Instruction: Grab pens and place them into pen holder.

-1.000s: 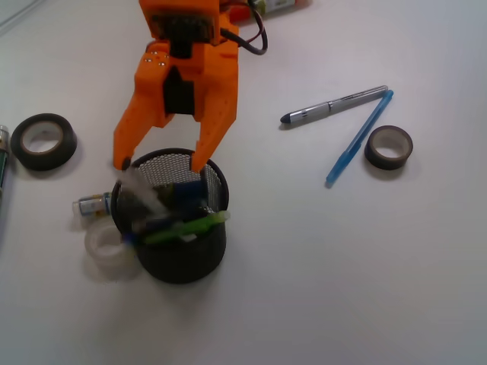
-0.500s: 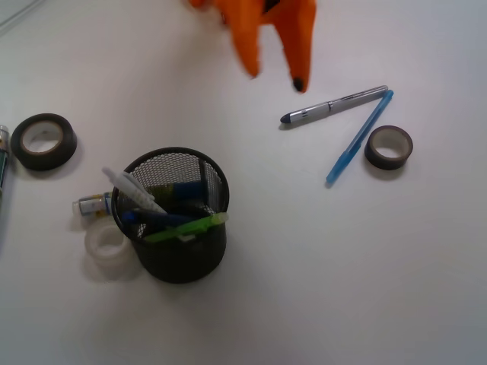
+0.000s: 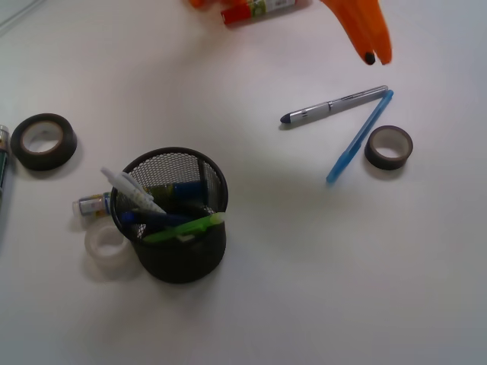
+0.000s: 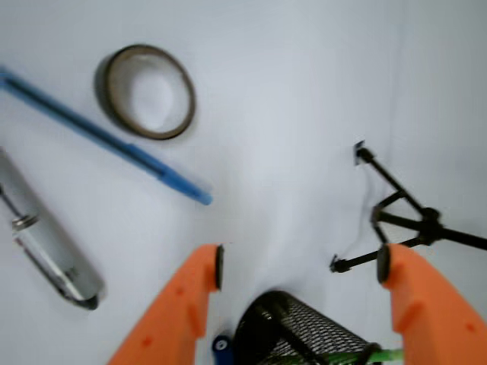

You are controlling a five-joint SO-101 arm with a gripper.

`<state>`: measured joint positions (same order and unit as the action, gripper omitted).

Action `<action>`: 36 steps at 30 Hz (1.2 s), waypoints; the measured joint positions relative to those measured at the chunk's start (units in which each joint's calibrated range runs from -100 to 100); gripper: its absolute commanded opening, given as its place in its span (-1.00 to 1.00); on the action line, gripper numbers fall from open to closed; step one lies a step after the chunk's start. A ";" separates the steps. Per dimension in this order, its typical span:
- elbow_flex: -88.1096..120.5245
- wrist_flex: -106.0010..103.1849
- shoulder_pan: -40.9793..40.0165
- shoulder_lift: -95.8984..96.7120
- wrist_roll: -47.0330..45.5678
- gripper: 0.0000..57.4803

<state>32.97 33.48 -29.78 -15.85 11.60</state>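
The black mesh pen holder (image 3: 183, 258) stands left of centre with a white pen (image 3: 129, 188), a lime green pen (image 3: 186, 226) and a dark blue pen (image 3: 156, 218) inside it. Two pens lie on the table at the right: a silver-grey one (image 3: 335, 105) and a light blue one (image 3: 359, 137), their far ends nearly touching. My orange gripper (image 3: 373, 55) hangs at the top right, just above those ends. In the wrist view the gripper (image 4: 300, 262) is open and empty, with the light blue pen (image 4: 106, 137) and silver-grey pen (image 4: 46, 243) off to its left and the holder (image 4: 304, 331) below.
A dark tape roll (image 3: 388, 147) lies right of the light blue pen, another (image 3: 43, 141) at the far left. A clear tape roll (image 3: 106, 247) and a stubby tube (image 3: 91, 204) sit against the holder's left side. A red-capped marker (image 3: 262, 9) lies at the top edge.
The gripper has left the spot over the pen holder and swung up and to the right, towards the two loose pens. The white pen now rests in the holder.
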 measured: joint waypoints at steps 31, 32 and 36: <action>-18.42 20.13 -8.07 37.54 4.05 -0.33; -19.32 20.30 -8.14 38.68 4.10 -0.45; -20.75 20.30 -8.14 41.81 5.13 -1.00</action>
<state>12.22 53.78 -37.92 25.96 16.73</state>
